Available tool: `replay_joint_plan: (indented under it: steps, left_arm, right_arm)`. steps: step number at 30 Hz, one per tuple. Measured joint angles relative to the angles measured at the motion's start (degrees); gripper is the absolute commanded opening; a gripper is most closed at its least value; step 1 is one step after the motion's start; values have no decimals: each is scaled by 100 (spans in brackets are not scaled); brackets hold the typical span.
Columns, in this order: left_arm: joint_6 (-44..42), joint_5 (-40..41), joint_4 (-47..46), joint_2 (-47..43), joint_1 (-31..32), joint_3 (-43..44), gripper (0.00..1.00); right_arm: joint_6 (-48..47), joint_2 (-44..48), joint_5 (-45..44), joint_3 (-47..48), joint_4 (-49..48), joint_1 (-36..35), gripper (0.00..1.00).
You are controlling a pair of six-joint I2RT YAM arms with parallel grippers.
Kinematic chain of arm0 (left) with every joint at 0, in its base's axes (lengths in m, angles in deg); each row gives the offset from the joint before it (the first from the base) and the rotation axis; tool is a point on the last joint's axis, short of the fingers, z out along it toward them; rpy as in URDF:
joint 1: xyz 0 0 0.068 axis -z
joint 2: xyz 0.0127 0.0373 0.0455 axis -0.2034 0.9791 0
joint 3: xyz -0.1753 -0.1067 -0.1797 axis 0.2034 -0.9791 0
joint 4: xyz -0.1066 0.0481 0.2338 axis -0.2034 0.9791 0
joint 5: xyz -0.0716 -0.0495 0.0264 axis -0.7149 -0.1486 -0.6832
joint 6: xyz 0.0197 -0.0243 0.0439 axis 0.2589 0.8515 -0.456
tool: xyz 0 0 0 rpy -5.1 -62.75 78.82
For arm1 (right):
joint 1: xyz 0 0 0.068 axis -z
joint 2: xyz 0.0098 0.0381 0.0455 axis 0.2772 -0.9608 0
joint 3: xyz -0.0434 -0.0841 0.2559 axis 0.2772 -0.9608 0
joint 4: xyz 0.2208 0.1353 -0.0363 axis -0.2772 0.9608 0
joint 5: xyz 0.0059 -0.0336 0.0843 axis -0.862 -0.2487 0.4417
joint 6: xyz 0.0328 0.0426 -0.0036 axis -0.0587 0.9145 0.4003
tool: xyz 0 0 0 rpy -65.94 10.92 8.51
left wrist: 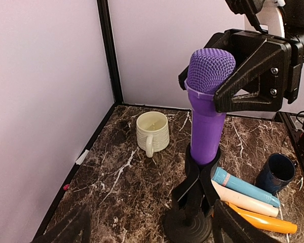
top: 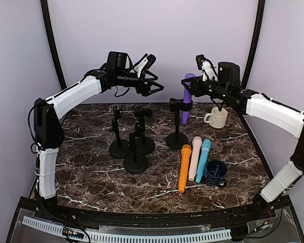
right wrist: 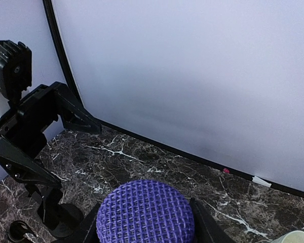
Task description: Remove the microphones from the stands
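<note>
Workspace seen from above and from both wrists, read from left to right. Left gripper (top: 157,90): raised over the marble table (top: 91,172), jaws spread wide, holding nothing. Its fingers (left wrist: 71,230) show at the two lower corners of the left wrist view, far apart. Below and slightly left of these jaws are three empty stands (top: 136,162), black, grouped close together, each on a round base.

Straight ahead of the open left jaws, and apart from them, is the purple microphone (left wrist: 206,126). It stands upright, mesh head up, its body seated in the clip of the fourth stand (top: 177,137), its tail showing beneath the clip.

Right gripper (top: 187,87): jaws closed on the upper part of the purple microphone, one black finger on each side of the mesh head. In the right wrist view the head fills the gap between them.

Beyond the gripped microphone as seen from the left jaws, near the back wall, sits a cream mug (left wrist: 152,132), upright, handle toward the left wrist camera.

Below the right jaws, lying flat on the table side by side, are an orange microphone (top: 185,169), a pink microphone (top: 195,158) and a blue microphone (top: 203,161), touching or nearly so. Just right of the blue one is a dark blue cup (top: 215,172), upright, opening up.
</note>
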Motion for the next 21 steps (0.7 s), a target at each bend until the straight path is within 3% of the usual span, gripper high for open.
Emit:
replay_joint_plan:
  steps: [11,21]
  left_arm:
    - [-199,0,155,0,2,-306,84]
    - [-461,184,221,-2,2,-509,85]
  right_arm:
    - [385,-619,577,74,-1027,0,8]
    - [94,-1375,1062,817,-1255,0,8]
